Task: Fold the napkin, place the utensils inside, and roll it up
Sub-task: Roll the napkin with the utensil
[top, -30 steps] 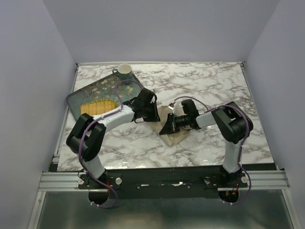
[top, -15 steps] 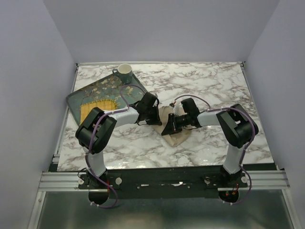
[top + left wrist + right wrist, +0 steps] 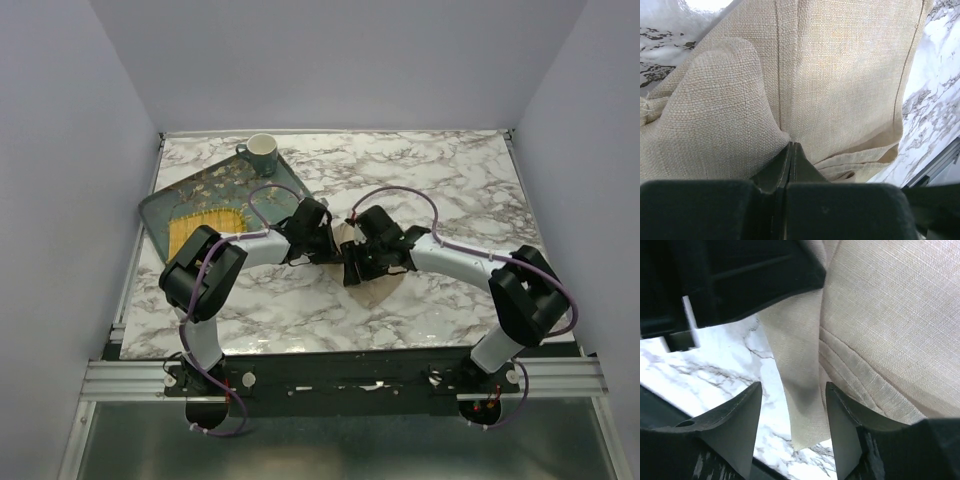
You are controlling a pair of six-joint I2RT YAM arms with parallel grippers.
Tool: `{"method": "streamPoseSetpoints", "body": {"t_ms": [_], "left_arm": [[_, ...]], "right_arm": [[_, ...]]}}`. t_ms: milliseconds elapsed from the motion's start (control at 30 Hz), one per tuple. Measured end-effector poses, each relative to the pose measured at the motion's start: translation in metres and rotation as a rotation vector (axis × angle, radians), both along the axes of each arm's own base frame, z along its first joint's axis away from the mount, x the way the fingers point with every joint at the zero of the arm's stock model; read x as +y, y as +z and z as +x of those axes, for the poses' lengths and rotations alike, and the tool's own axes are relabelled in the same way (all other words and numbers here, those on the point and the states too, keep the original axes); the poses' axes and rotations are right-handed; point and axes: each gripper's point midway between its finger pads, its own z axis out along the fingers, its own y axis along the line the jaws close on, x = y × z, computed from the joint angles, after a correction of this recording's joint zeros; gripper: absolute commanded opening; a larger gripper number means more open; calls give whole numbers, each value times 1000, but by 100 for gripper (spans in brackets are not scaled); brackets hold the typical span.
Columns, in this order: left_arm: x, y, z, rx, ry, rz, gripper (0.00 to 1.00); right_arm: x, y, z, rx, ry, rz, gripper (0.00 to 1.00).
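Observation:
The beige napkin point(image 3: 376, 288) lies bunched and partly folded on the marble between my two grippers. In the left wrist view the napkin point(image 3: 840, 75) fills the frame, and my left gripper point(image 3: 791, 146) is shut with its tips pinched into a fold of it. My left gripper point(image 3: 332, 256) holds that fold low. In the right wrist view a loose flap of the napkin point(image 3: 800, 390) hangs down between my right gripper's open fingers. My right gripper point(image 3: 792, 390) is open around this flap, in the top view point(image 3: 352, 270) close against the left gripper. The spoon is hidden.
A dark teal floral tray point(image 3: 152, 206) sits at the back left with a yellow mat point(image 3: 205, 228) on it. A teal and white cup point(image 3: 262, 150) stands at its far corner. Marble tabletop point(image 3: 450, 180) spreads to the right and back.
My right arm has turned its gripper, keeping it close beside the left gripper over the napkin. My left gripper shifted slightly right, still on the cloth.

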Motion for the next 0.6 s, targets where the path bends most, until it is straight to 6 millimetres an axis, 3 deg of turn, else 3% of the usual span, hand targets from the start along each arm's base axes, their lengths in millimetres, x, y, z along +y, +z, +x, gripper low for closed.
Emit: {"method": "streamPoseSetpoints", "body": {"t_ms": [267,433,600], "left_arm": [[-2,-1,0,23,29,-19,0],[-2,-1,0,34,48,-35,0],[-1,-2,0,45,58,-51,0]], "right_arm": [[13,2,3,-201,27,-213,62],[16,-12,16,-269,6,-331,62],[17,-24,16,-297,-8,-396,60]]}}
